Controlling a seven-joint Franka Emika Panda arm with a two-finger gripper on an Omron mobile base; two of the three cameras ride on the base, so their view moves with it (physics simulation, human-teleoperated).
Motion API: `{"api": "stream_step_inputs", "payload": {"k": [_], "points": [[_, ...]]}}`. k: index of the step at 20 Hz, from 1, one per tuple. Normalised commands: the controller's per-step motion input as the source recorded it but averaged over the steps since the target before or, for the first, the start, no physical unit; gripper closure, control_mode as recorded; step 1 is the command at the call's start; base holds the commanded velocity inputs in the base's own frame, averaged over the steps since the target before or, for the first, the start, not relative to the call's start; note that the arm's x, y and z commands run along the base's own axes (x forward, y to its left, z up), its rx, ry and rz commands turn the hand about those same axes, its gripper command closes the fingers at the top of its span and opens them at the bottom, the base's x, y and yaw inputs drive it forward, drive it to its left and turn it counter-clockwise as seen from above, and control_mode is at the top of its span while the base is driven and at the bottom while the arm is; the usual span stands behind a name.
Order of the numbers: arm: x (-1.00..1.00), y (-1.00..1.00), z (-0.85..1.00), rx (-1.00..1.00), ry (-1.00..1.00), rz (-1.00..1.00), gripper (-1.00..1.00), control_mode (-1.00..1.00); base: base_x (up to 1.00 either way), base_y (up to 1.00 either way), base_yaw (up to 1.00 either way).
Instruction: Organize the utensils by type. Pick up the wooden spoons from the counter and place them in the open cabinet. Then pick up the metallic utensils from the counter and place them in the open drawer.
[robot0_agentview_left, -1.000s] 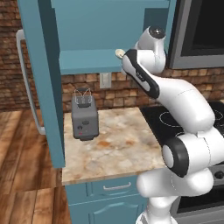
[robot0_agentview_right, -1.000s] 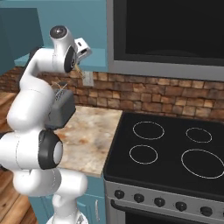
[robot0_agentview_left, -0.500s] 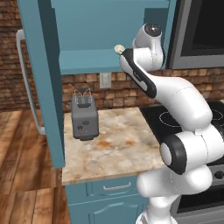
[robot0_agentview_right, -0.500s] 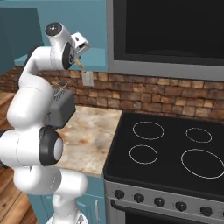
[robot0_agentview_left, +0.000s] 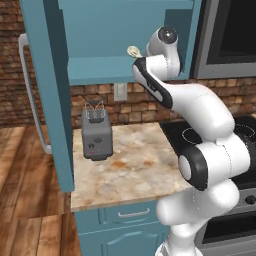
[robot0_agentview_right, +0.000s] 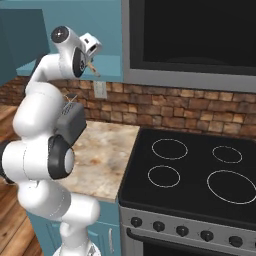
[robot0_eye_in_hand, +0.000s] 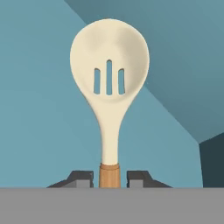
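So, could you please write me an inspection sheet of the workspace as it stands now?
Surface: beige marbled stone counter, with no utensils seen lying on it.
Job's things: cream slotted spoon with orange-brown wooden handle, held by the handle, bowl pointing into the open teal cabinet above the shelf.
Clutter: dark grey toaster standing at the counter's back left.
End effector: raised at cabinet height, shut on the spoon's handle.
Cables: nothing seen.
Surroundings: red-brown brick backsplash, white wall outlet, black stovetop with white ring markings, wooden floor.
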Motion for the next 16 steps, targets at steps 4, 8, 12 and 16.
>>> {"api": "stream_step_inputs", "payload": {"k": [4, 8, 12, 16], "points": [[0.44, 0.01, 0.04, -0.02, 0.0, 0.0, 1.0, -1.0, 0.0, 0.0, 0.0], [0.5, 0.01, 0.0, -0.01, -0.02, 0.0, 1.0, -1.0, 0.0, 0.0, 0.0], [0.52, 0.0, 0.0, 0.0, -0.02, 0.0, 1.0, -1.0, 0.0, 0.0, 0.0], [0.46, 0.06, 0.0, -0.02, -0.03, 0.0, 1.0, -1.0, 0.0, 0.0, 0.0]]}}
